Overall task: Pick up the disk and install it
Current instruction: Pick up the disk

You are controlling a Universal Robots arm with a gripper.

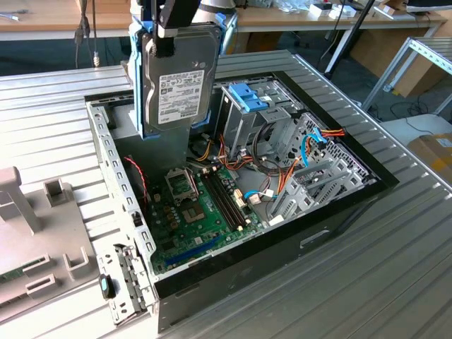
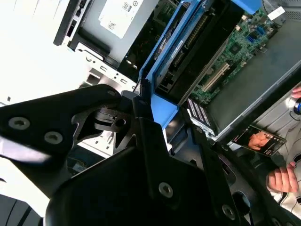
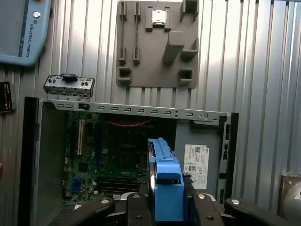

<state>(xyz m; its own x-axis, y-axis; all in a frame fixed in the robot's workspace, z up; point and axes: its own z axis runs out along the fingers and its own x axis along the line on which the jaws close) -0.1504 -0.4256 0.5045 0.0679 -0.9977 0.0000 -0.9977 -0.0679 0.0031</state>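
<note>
The disk point(image 1: 180, 78), a grey metal drive with a white label and light-blue rails, hangs upright above the back corner of the open computer case point(image 1: 339, 212) on the exterior view's left. My gripper point(image 1: 165, 34) is shut on its upper edge. In the first wrist view the disk's blue rail end point(image 3: 166, 186) sits between my black fingers point(image 3: 131, 207), over the green motherboard point(image 3: 117, 155). The second wrist view shows the disk's blue rail point(image 2: 162, 70) running away from the gripper point(image 2: 143, 106) toward the case.
A metal drive cage with a small blue latch point(image 1: 248, 97) stands at the case's far side, with orange and blue cables point(image 1: 311, 145) beside it. A grey fixture plate point(image 1: 35, 240) lies outside the case on the ribbed table. A person's hand point(image 2: 282, 181) is near the case.
</note>
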